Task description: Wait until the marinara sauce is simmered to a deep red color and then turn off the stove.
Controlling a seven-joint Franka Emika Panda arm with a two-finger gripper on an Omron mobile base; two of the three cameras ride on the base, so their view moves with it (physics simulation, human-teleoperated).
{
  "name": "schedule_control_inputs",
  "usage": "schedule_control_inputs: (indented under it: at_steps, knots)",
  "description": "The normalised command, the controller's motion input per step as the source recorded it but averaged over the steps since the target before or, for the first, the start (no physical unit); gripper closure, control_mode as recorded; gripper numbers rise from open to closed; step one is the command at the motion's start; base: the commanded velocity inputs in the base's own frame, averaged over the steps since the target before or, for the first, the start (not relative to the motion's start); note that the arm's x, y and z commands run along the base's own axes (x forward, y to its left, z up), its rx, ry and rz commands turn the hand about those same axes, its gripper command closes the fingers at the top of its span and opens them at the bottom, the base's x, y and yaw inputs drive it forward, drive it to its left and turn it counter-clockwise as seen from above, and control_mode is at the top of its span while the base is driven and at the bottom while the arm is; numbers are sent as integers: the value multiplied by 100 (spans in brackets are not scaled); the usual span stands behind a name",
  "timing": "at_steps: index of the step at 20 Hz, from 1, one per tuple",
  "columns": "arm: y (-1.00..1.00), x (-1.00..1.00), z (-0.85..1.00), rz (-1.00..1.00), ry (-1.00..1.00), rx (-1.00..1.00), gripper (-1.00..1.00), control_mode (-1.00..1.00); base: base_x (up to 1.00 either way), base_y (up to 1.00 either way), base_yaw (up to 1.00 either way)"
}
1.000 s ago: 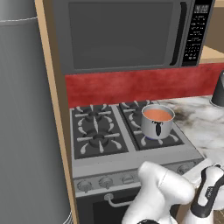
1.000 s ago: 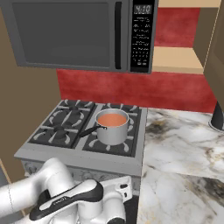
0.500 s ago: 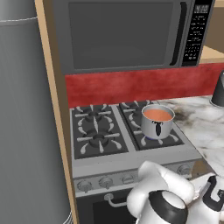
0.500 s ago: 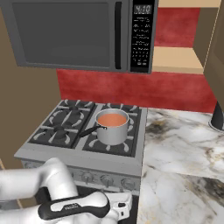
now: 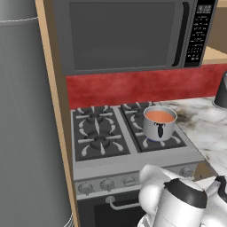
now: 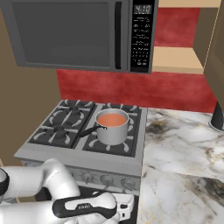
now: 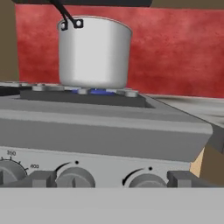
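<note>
The marinara sauce (image 5: 159,116) is a smooth orange-red surface inside a small steel saucepan (image 6: 112,129) on the stove's (image 5: 133,165) front right burner. In the hand view the saucepan (image 7: 94,52) stands above a blue flame (image 7: 94,92), with its dark handle toward me. My gripper (image 7: 111,180) is held low at the stove's front panel. It is open, its fingertips (image 7: 40,178) wide apart on either side of two round knobs (image 7: 75,176). The hand (image 6: 126,204) hangs just below the knob row in the right base view.
A dark microwave (image 6: 78,35) hangs above the stove against the red backsplash (image 5: 133,86). A marble counter (image 6: 183,144) runs to the right with a dark vessel (image 5: 220,91) at its far end. A tall grey fridge (image 5: 26,124) stands left of a wooden panel.
The arm has folded down and swung lower in front of the stove, bringing the hand to knob level. The saucepan has not moved and the sauce colour looks the same.
</note>
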Motion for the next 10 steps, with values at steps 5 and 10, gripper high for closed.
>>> schedule_control_inputs:
  at_steps: [5, 10]
  knots:
    - [-17, 17, -1, 0, -2, 4, -100, -100, 0, 0, 0]
    - [-8, 3, -8, 0, 0, 1, -100, -100, 0, 0, 0]
